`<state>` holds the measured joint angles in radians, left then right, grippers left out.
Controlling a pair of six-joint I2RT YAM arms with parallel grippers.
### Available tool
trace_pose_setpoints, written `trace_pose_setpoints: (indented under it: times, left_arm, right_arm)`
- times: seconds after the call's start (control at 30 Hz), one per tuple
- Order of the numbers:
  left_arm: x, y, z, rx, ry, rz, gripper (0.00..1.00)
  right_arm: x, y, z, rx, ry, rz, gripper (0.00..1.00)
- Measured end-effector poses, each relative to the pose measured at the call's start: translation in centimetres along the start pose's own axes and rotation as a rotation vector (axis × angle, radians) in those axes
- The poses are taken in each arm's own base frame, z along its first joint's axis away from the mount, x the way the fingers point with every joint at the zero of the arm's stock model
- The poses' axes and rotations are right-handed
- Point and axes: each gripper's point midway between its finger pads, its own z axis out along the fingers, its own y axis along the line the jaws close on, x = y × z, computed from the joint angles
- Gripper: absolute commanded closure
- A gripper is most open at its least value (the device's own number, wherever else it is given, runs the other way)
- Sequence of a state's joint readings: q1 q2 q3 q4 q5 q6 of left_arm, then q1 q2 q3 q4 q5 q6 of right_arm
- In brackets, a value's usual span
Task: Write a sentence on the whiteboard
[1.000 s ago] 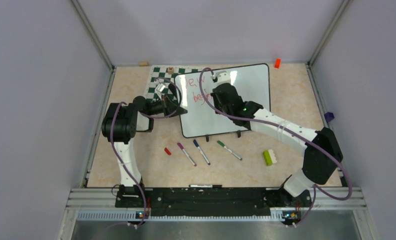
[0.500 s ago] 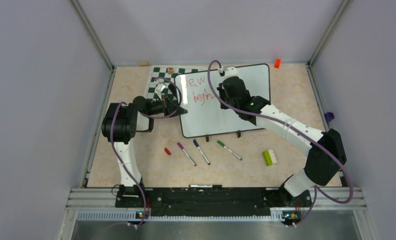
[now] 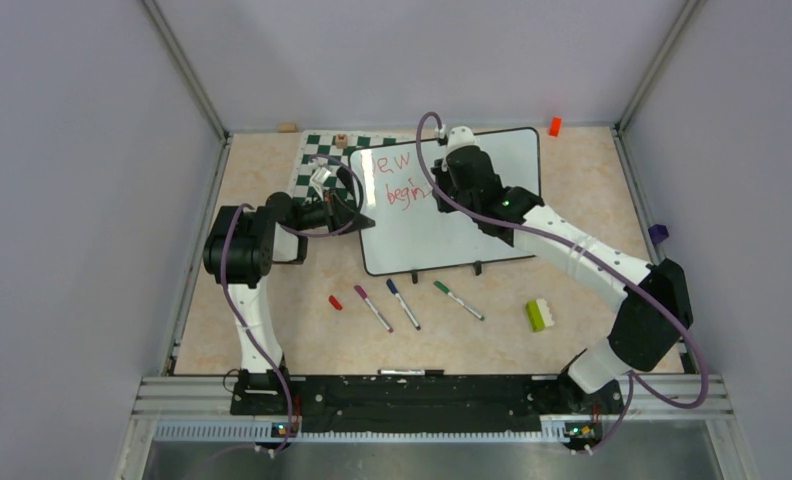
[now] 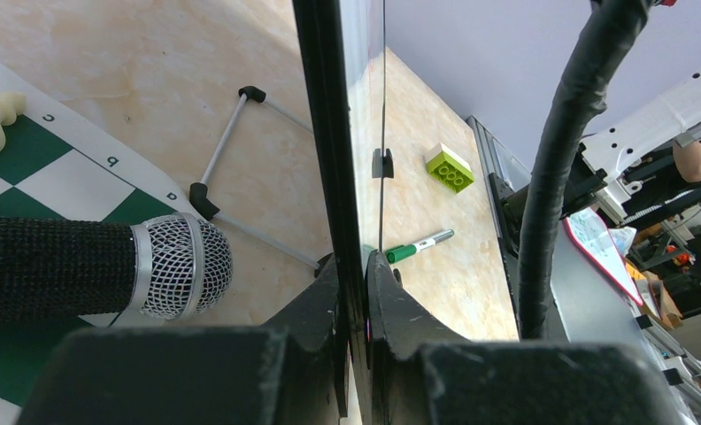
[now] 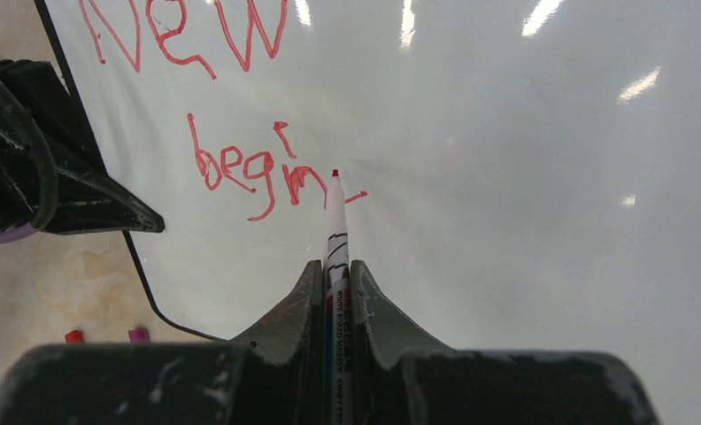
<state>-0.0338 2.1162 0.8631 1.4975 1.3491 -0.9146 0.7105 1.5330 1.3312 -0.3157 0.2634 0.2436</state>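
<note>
The whiteboard [image 3: 452, 230] stood propped on its feet on the far half of the desk [image 3: 272, 330], its left part over the chessboard mat [image 3: 317, 165]. The left gripper [image 4: 356, 270] was clamped on the board's black-framed edge. The right gripper [image 5: 335, 266] was closed tight on a red marker [image 5: 335, 212], whose tip sat at the end of the sentence [image 5: 260, 173], which read "New" and, below it, "begin" plus one further stroke. Three loose markers [image 3: 404, 303] lay nearer the arms.

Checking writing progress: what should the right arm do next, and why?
Probably draw the marker tip rightward for the next letter: the red text on the whiteboard reads only "New begin", and the right end effector grips the marker, tip at that word's end.
</note>
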Motion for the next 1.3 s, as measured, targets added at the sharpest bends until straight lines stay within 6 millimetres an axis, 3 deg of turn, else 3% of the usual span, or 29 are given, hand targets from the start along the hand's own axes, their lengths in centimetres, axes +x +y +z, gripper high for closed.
trace_pose_setpoints:
  times: [0.87,1.3]
  left_arm:
    - [0.0,0.1,0.0,-0.002,-0.001,-0.005,1.00]
    - [0.0,0.1,0.0,-0.002,-0.001,-0.005,1.00]
  right_arm:
    - [1.3,-0.4,1.2,0.030,0.027,-0.006,1.00]
    - [3.5,-0.8,0.5,0.028,0.057,0.012,1.00]
